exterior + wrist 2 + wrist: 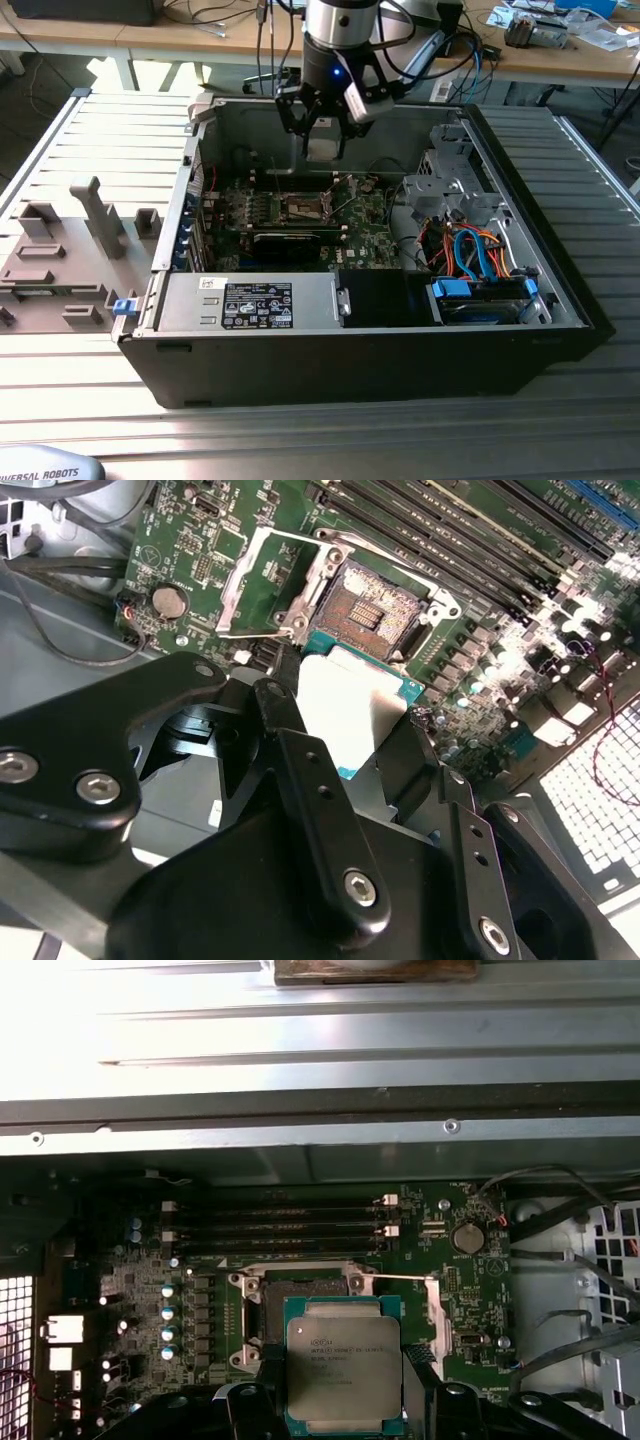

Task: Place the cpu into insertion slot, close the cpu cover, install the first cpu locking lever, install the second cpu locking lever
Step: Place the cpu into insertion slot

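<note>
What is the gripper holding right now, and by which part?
The gripper holds the cpu, its jaws pressed on two opposite side edges. The insertion slot is empty.

the arm [340, 30] points straight down, fingers [248, 1408] clamped on the cpu [343, 1370].

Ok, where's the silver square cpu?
In the first wrist view, the silver-topped square cpu is held by the black gripper, just over the dark square insertion slot.

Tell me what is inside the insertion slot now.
In the second wrist view the slot holds no chip: its dark centre lies bare. The cpu, gripped by the tool, hides the slot's edge nearest the tool.
</note>
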`<act>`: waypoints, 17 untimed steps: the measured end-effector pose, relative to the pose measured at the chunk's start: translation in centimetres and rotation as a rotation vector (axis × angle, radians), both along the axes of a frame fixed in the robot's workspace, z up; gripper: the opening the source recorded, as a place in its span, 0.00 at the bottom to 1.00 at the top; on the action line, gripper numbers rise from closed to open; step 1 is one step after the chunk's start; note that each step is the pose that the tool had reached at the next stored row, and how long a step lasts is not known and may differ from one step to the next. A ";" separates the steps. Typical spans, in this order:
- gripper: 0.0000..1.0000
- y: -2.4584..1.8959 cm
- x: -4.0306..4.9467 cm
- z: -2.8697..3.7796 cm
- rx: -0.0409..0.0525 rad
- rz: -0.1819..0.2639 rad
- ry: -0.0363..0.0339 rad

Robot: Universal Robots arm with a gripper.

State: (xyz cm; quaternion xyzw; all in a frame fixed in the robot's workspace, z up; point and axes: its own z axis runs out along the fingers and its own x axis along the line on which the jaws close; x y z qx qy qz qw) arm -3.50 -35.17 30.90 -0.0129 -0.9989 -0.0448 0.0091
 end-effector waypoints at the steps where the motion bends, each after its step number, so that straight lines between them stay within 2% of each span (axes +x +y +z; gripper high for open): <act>1: 0.54 -0.01 -0.03 -0.02 0.0001 0.000 0.0000; 10: 0.54 -0.02 -0.74 -0.18 -0.0001 0.000 0.0000; 17: 0.54 -0.02 -0.80 -0.18 -0.0001 0.000 0.0000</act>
